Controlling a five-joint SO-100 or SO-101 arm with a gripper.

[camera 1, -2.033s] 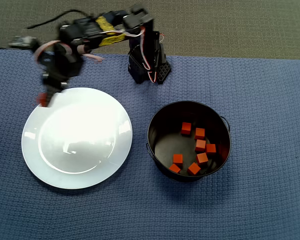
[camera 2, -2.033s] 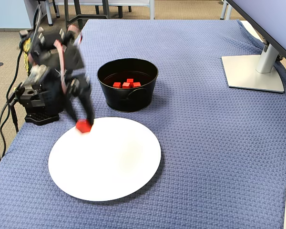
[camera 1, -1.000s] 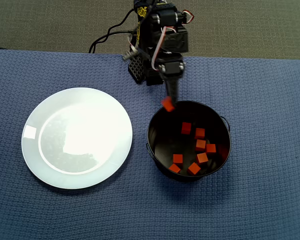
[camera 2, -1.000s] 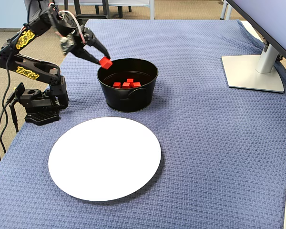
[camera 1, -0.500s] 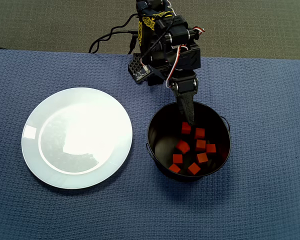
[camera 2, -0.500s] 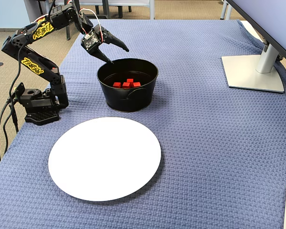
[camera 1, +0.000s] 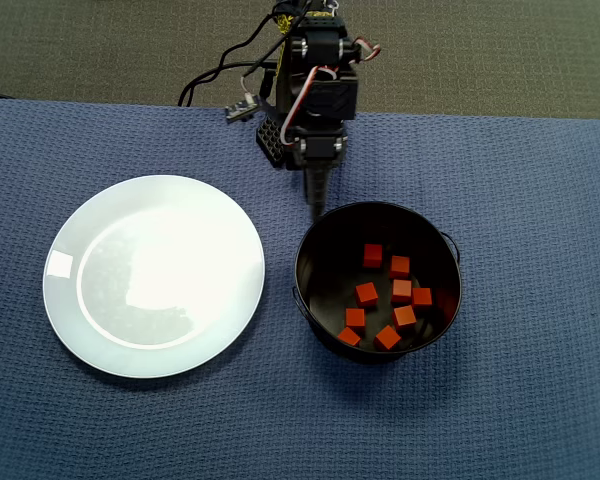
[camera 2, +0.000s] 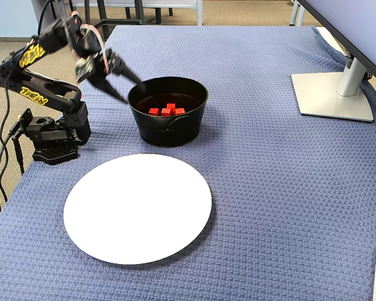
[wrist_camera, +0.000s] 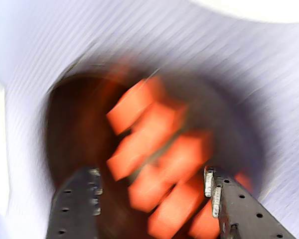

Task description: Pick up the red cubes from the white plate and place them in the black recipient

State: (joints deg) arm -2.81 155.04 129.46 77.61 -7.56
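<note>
Item: small matte orange-red cubes (camera 1: pixel 393 295), nine counted in the overhead view, all lying on the flat bottom of the round glossy black metal pot (camera 1: pixel 315 265); none on the plate. They sat just ahead of and below my gripper (camera 2: pixel 130 88), loosely clustered, no shared long axis.

Item: black pot, upright on the blue woven cloth (camera 1: pixel 540 200), its near rim just beyond my fingertips.

Item: large round glossy white plate (camera 1: pixel 230 300), bare, off to one side of my gripper and well apart from it.

Item: my gripper, jaws spread with a clear gap in the wrist view (wrist_camera: pixel 152 199), holding nothing, touching nothing, poised outside the pot's rim.

Judgement: if a tenth cube exists, I could not see it.
</note>
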